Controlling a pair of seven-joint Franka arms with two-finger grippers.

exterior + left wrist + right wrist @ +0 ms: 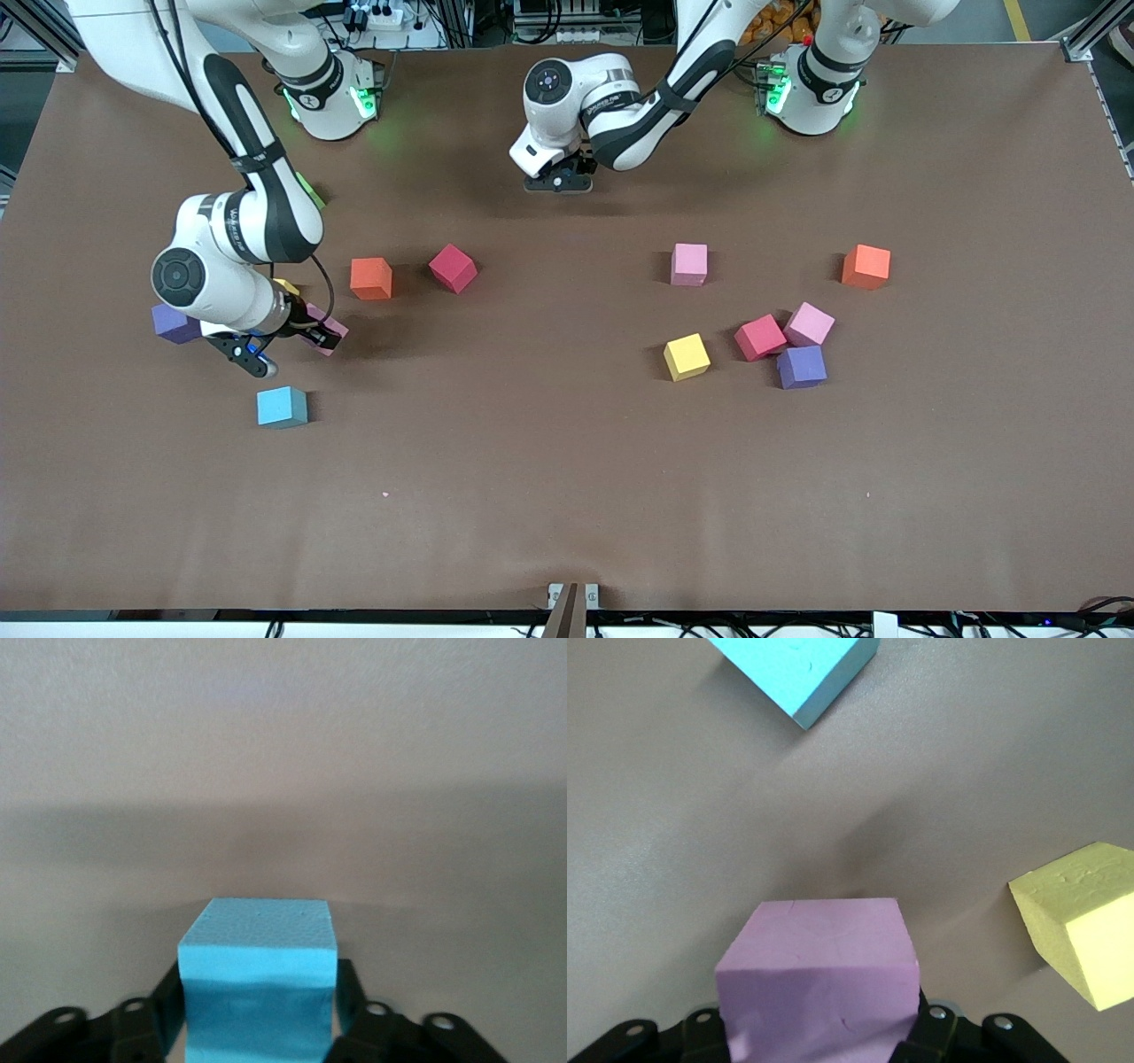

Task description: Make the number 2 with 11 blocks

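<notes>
While no 2 stood yet | blocks (688, 356) lay scattered, all left to place | right gripper (824, 1036) clenched a pink cube (819, 979) | left gripper (261, 1028) around a blue cube (260, 988), grip unclear.

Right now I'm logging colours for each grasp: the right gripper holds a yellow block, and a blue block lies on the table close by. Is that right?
Not quite. The block in the right gripper is a pink block, not yellow; the right wrist view shows it clamped there. A blue block does lie on the table close by.
</notes>
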